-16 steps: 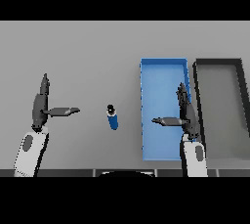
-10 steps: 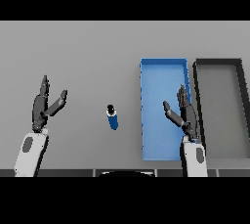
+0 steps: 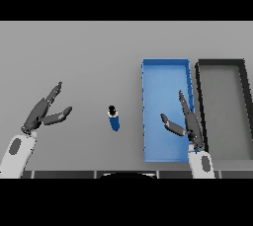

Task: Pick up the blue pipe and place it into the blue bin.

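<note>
The blue pipe (image 3: 114,119) is a short blue cylinder with a dark end, lying on the grey table near the middle. The blue bin (image 3: 166,71) is a long blue tray to its right, with nothing inside that I can see. My right hand (image 3: 187,120) hovers open over the bin's near right part, fingers straight and thumb spread toward the pipe. My left hand (image 3: 43,111) is open at the left, well apart from the pipe, fingers pointing up and right.
A dark grey bin (image 3: 221,65) stands directly right of the blue bin, side by side with it. The table's near edge runs just below both forearms.
Both hands have turned and tilted: the thumbs, earlier pointing sideways, now angle up with the fingers. The left hand leans more to the right. The pipe has not moved.
</note>
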Available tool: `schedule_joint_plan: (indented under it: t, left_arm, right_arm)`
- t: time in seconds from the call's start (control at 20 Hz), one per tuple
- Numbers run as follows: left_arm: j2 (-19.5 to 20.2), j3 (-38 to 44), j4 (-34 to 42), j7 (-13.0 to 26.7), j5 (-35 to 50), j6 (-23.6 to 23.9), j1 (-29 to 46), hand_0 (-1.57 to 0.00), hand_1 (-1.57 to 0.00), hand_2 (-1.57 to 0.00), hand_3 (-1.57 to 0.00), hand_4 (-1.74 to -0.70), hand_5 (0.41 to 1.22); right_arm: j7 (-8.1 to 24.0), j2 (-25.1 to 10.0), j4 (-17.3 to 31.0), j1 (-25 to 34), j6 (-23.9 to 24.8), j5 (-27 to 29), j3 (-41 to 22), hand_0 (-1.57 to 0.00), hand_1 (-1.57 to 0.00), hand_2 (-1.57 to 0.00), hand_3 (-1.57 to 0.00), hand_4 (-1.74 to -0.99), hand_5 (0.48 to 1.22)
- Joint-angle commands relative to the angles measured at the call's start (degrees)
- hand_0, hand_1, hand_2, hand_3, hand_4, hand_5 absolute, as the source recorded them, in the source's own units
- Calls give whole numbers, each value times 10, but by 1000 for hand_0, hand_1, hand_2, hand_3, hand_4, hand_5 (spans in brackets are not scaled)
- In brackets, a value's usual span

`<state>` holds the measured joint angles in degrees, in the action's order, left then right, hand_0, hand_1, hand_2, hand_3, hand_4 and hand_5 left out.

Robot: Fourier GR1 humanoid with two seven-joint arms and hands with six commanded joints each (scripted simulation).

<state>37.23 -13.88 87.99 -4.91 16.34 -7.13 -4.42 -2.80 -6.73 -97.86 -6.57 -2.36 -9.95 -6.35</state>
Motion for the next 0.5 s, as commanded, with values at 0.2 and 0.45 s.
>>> schedule_joint_plan:
  t: [0.2, 0.45]
  left_arm:
    - [12, -47, 58, -14, 4, -66, 30, 1, 1, 1, 1, -1111, 534]
    - [-34, -113, 85, 4, -47, -64, 31, 1, 1, 1, 1, -1176, 484]
  right_arm:
    - [-9, -6, 13, 11, -8, 1, 1, 1, 1, 1, 1, -1201, 609]
    - [0, 3, 0, 7, -3, -7, -9, 1, 1, 1, 1, -1212, 613]
